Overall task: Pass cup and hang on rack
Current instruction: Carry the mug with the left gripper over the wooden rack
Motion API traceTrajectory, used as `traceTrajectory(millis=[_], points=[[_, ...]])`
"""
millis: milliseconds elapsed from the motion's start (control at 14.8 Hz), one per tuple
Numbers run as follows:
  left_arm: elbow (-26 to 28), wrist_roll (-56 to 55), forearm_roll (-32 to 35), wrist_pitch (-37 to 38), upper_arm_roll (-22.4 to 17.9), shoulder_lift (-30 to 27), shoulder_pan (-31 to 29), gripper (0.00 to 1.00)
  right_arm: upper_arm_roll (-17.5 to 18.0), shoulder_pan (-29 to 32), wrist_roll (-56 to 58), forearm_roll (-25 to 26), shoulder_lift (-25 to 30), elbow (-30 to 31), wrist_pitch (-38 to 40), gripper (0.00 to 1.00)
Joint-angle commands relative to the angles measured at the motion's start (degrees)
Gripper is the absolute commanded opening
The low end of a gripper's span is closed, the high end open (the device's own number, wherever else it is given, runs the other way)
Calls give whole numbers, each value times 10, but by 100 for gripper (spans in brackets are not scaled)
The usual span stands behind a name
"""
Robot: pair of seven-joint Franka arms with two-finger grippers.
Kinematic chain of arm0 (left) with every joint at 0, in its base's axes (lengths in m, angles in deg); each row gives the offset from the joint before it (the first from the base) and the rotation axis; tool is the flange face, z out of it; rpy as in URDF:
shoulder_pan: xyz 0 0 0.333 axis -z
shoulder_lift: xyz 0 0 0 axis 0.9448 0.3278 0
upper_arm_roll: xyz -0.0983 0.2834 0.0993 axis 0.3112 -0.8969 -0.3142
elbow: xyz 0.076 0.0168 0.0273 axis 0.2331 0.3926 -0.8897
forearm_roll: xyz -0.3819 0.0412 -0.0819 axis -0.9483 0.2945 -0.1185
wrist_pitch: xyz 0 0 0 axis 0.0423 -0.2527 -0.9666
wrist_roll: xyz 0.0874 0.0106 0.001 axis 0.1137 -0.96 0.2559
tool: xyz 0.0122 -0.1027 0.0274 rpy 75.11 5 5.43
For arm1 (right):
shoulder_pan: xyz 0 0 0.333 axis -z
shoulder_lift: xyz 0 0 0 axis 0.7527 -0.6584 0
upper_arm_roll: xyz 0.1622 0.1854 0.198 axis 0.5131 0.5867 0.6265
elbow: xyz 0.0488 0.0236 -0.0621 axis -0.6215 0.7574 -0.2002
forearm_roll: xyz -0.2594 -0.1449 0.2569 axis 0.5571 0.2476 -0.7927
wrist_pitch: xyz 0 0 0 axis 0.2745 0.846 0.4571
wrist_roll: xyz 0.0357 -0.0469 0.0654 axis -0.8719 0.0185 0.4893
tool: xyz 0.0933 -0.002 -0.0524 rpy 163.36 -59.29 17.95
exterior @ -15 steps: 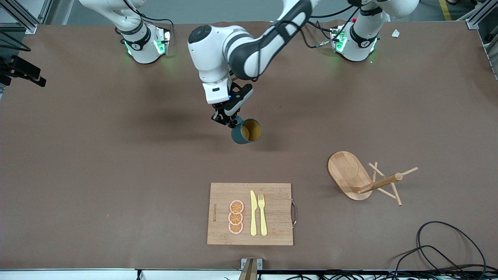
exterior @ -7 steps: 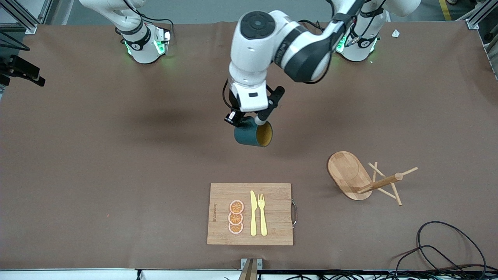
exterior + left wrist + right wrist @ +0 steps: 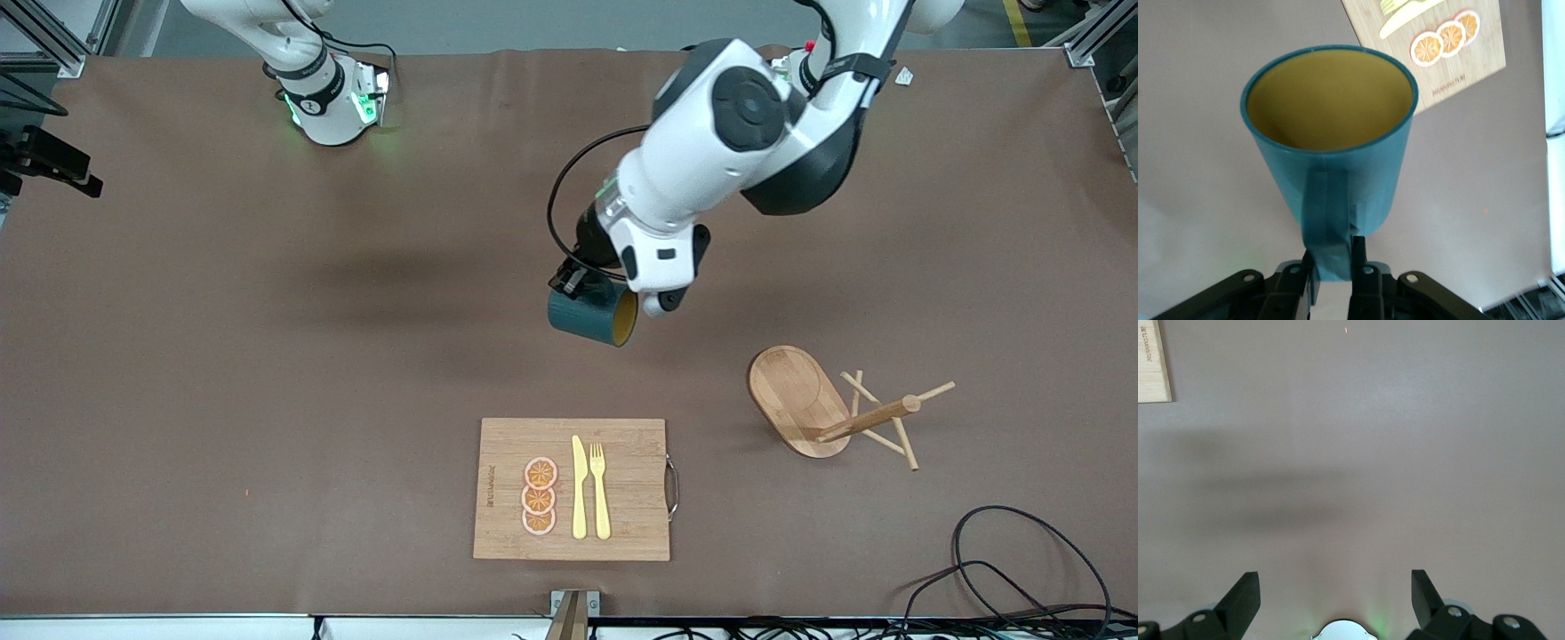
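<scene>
L gripper (image 3: 1333,273) is clamped on the cup (image 3: 591,314) by its handle, seen only in the L wrist view, where the fingers (image 3: 1359,257) pinch the teal strap. In the front view the wrist hides that grip; the cup hangs on its side in the air over bare table (image 3: 267,373) near the middle, mouth turned toward the L arm's end, tan inside showing. R gripper (image 3: 1335,600) appears in its own wrist view and at the far left edge of the front view: fingers spread wide, nothing between them, over bare table w/ a corner of the board at the edge. R arm waits by its base.

Counts: 1 cup, 1 rack (image 3: 831,409), 1 board (image 3: 622,489). The rack stands nearer the camera than the cup, toward the L arm's end, w/ oval base, post, thin pegs. On the board, nearest the camera: 3 orange slices (image 3: 539,497), 1 yellow knife (image 3: 579,487), 1 yellow fork (image 3: 600,491). L wrist view catches the slices too, plus part of the cutlery. A black cable (image 3: 1022,569) loops at the table corner near the camera
</scene>
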Motion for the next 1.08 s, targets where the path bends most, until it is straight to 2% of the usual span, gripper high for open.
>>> traceTrajectory(millis=[0,338,474,744,1015], points=[[79,68,-73,-11,3,-60,-38,0,5,7,8,10,11,4,2,100],[165,192,-189,-2,4,-112,-113,0,5,7,8,10,11,5,2,100],[193,267,-238,38,3,-126,-160,0,5,7,8,9,11,5,2,100],[203,369,-306,129,3,-118,-254,0,5,7,8,10,11,5,1,100],[206,471,-325,209,3,-93,-332,0,5,7,8,9,11,5,1,100]])
